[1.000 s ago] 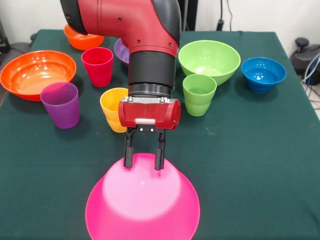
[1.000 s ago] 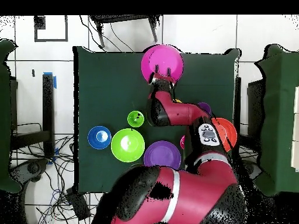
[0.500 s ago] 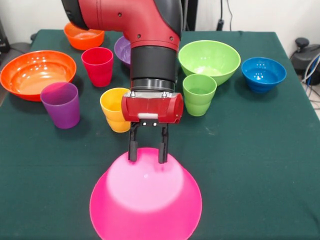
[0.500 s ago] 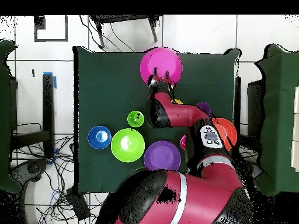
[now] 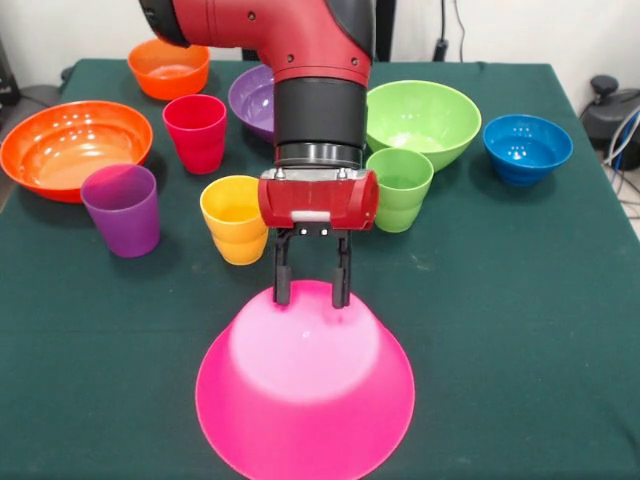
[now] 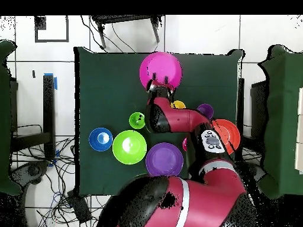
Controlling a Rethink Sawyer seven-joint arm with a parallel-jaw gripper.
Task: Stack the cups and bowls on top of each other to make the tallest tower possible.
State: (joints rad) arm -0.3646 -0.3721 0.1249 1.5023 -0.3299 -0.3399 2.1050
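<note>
Low at the frame's centre, my hand [image 5: 312, 294] hangs fully open, empty, at the upturned pink bowl's [image 5: 305, 400] far edge (glossy), where a nudge could slide it.

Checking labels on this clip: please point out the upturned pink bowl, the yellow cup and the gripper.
pink bowl [image 5: 305, 395], front view, on its sloping outer wall.
yellow cup [image 5: 232, 215], front view, on its inner wall near the rim.
gripper [image 5: 312, 295], front view, midway between the fingertips.

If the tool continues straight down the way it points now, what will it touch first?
Most likely the upturned pink bowl: the open tool points down at its flat base, fingertips at the far edge. Contact may already exist; depth is unclear.
</note>
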